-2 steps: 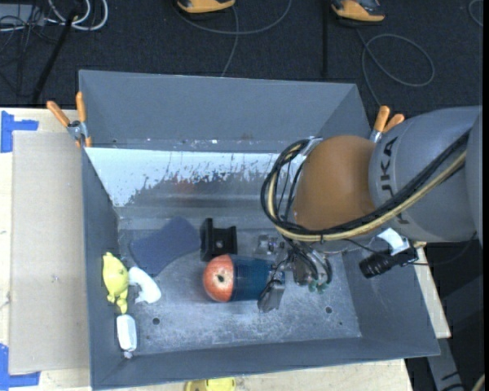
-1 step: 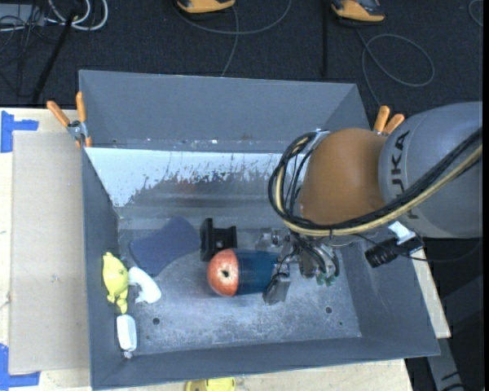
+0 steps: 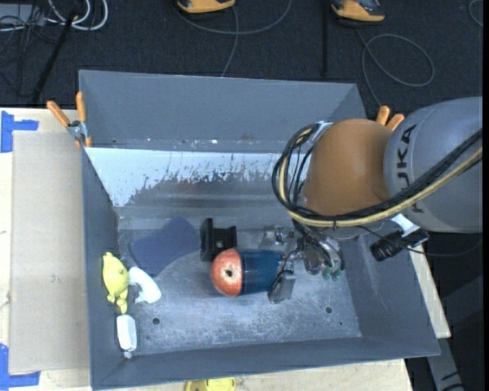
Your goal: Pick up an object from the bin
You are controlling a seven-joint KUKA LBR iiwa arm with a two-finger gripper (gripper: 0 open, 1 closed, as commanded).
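My gripper hangs low in the right half of the bin, under the orange wrist cover. It is right beside the right end of a dark blue cylinder-shaped thing that lies on the bin floor. A red apple rests against the left end of that blue thing. A small black block stands just behind the apple. Whether the gripper touches the blue thing is hard to tell from this view.
A flat blue-grey pad lies left of the black block. In the bin's left front corner sit a yellow toy, a white curved piece and a small white bottle.
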